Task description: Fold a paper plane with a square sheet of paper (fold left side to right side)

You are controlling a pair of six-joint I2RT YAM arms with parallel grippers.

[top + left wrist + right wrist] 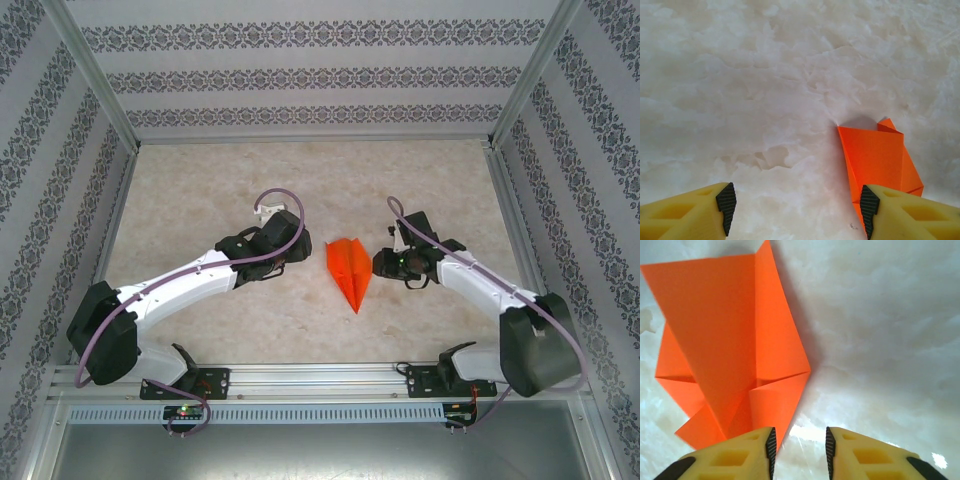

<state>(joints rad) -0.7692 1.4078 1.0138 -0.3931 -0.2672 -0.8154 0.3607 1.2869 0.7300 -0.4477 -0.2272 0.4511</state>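
Both open, nothing pinched: left gripper [797,212] spread wide, right gripper [800,452] parted narrowly, paper plane [348,272] flat on the table [200,190] between them, tip toward the near edge.

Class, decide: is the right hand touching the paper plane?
Cannot tell: in the right wrist view the paper plane runs behind the right hand, hiding contact or gap.
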